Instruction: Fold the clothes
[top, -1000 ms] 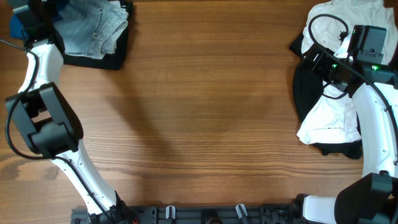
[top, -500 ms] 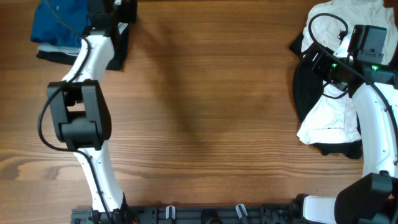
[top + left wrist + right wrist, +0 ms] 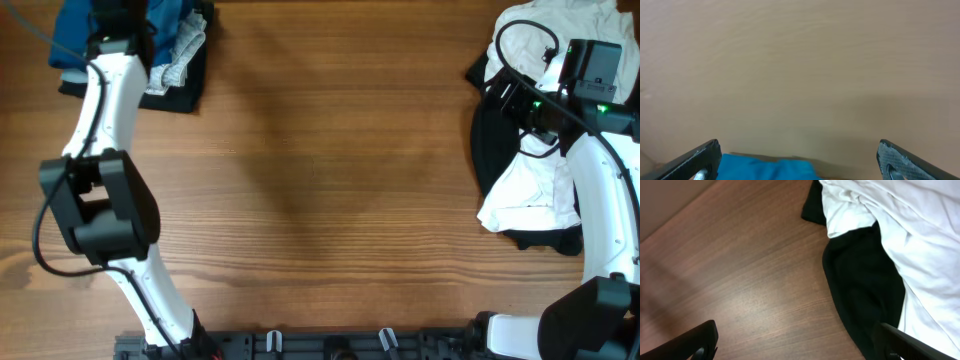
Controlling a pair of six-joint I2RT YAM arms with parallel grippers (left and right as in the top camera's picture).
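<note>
On the brown wooden worktop (image 3: 330, 170) the clothes lie in two groups, well apart. In the far left corner is a small stack: a blue cloth garment (image 3: 70, 30), a pale faded denim garment (image 3: 178, 48) just to its right, and a flat black garment (image 3: 182, 95) showing beneath them at the near edge. The left white arm (image 3: 105, 90) reaches over this stack. In its wrist view the left tool (image 3: 797, 149) has its two fingers spread wide with nothing pinched, and a strip of the blue cloth shows low between them. At the right edge, from the far corner towards the middle, sits a loose heap: a crumpled white cloth garment (image 3: 530, 200) tangled with a black cloth garment (image 3: 490, 150), whose dark edge faces the open middle of the worktop. The right white arm (image 3: 605, 190) hangs over this heap. The right tool (image 3: 797, 332) is also spread apart and holds nothing. Below it the black cloth lies half under the white folds, and bare wood shows to the left.
</note>
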